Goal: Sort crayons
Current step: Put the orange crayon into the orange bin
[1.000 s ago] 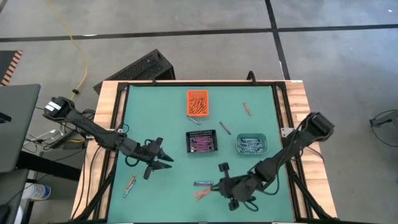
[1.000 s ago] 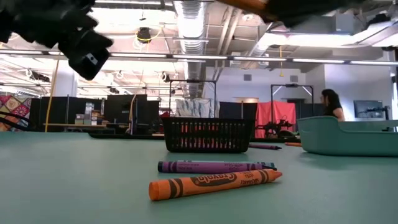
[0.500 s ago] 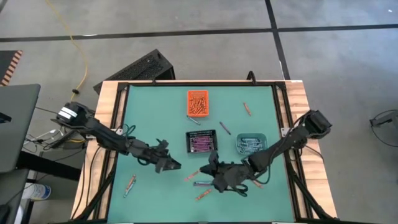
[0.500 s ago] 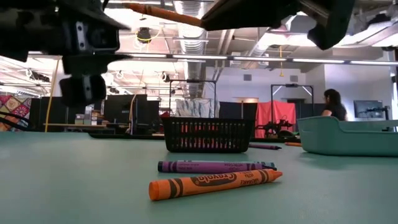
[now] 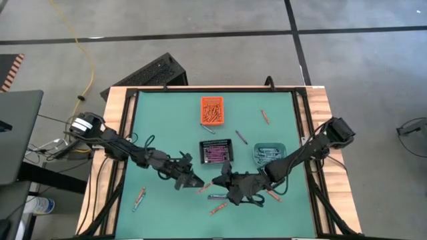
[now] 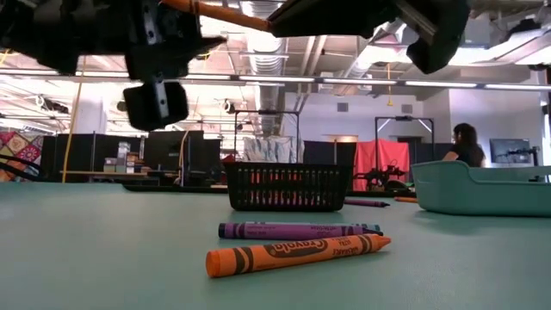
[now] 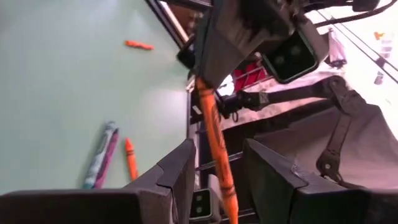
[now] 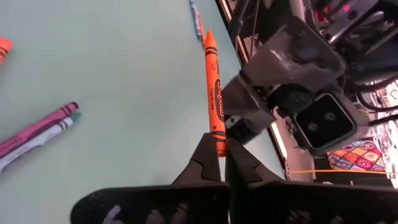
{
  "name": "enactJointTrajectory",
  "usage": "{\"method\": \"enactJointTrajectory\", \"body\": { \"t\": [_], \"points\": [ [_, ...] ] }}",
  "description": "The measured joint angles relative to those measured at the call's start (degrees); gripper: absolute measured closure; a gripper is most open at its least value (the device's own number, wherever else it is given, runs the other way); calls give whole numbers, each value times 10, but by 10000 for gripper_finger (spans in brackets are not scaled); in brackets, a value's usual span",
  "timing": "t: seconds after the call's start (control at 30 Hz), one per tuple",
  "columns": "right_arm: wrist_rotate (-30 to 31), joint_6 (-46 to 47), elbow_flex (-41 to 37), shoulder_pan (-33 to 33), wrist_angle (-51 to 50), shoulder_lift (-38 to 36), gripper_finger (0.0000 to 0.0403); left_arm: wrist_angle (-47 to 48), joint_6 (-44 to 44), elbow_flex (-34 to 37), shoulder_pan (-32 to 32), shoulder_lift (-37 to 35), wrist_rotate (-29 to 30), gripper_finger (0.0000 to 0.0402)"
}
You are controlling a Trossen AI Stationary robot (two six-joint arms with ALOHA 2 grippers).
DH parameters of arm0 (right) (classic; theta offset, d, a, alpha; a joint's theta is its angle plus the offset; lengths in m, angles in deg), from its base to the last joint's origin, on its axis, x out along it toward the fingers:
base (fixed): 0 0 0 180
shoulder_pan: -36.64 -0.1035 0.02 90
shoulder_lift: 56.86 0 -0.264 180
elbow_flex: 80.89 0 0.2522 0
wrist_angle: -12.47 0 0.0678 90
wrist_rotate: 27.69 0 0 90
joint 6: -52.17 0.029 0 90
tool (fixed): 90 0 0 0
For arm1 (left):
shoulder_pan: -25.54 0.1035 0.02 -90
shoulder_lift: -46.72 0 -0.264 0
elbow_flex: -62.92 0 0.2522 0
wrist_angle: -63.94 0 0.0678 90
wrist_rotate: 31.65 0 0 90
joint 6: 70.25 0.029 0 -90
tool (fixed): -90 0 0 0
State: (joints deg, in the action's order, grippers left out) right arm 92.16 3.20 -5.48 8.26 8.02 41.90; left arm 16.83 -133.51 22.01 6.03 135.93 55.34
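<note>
Passing an orange crayon (image 5: 206, 187) in midair just in front of the black mesh bin (image 5: 217, 153), the right gripper (image 5: 222, 180) pinches one end while the left gripper (image 5: 193, 181) straddles the other, spread; early release would likely drop it.

Bins on the bench (image 5: 153, 120): three — one orange bin (image 5: 212, 111), one black mesh bin (image 5: 216, 152), one teal bin (image 5: 269, 154), each holding crayons too small to count. Robot arms: two, each with one end effector, left (image 5: 195, 182) and right (image 5: 220, 179). One orange crayon (image 5: 205, 188) between them.
</note>
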Motion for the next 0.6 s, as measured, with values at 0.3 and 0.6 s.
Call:
{"method": "enactJointTrajectory", "body": {
  "t": [0.3,0.6],
  "points": [
    [12,-34,0,0,0,0,401,57,-1,-32,3,-1,-15,278],
    [22,-72,0,11,1,0,401,82,-6,-39,3,0,-17,288]
  ]
}}
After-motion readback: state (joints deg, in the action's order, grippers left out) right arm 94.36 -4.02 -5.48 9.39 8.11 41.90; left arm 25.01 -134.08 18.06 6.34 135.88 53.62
